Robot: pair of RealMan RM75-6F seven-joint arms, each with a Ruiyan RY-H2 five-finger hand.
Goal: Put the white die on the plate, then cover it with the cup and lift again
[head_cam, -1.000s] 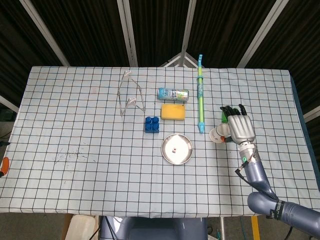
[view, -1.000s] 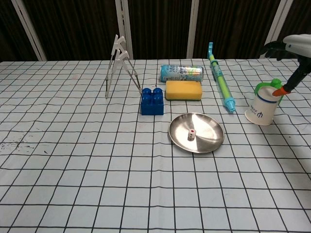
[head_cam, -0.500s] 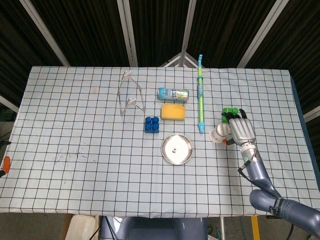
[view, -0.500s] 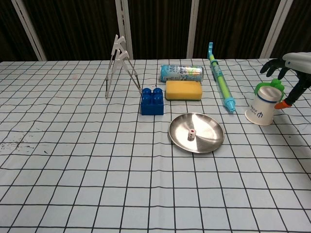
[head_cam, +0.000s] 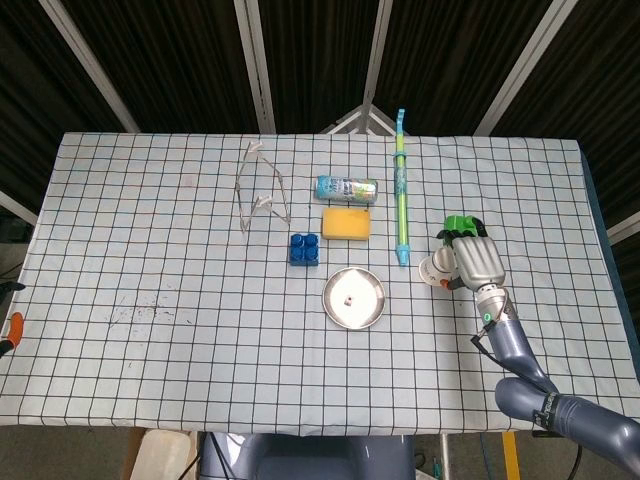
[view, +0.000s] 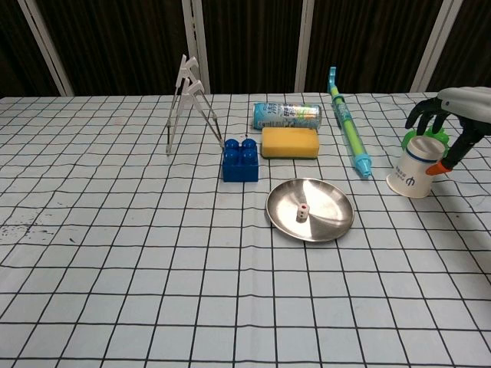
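The white die (head_cam: 349, 299) (view: 304, 211) lies on the round metal plate (head_cam: 368, 311) (view: 331, 224) near the table's middle. The white paper cup (head_cam: 433, 268) (view: 412, 173), mouth down with a green piece behind it, stands on the cloth to the right of the plate. My right hand (head_cam: 476, 260) (view: 451, 121) hangs over it: dark fingers curl over the green piece, and the orange-tipped thumb is beside the cup's right wall. The cup still rests on the table. Only an orange-and-black sliver of my left hand (head_cam: 9, 329) shows at the head view's left edge.
Behind the plate are a blue brick (view: 240, 159), a yellow sponge (view: 290, 142) and a lying can (view: 285, 115). A green-blue water squirter (view: 347, 128) lies between plate and cup. A clear wire-like stand (view: 189, 107) is at the back left.
My right hand has come down onto the cup, its fingers curling over the green piece. Die, plate and cup have not moved.
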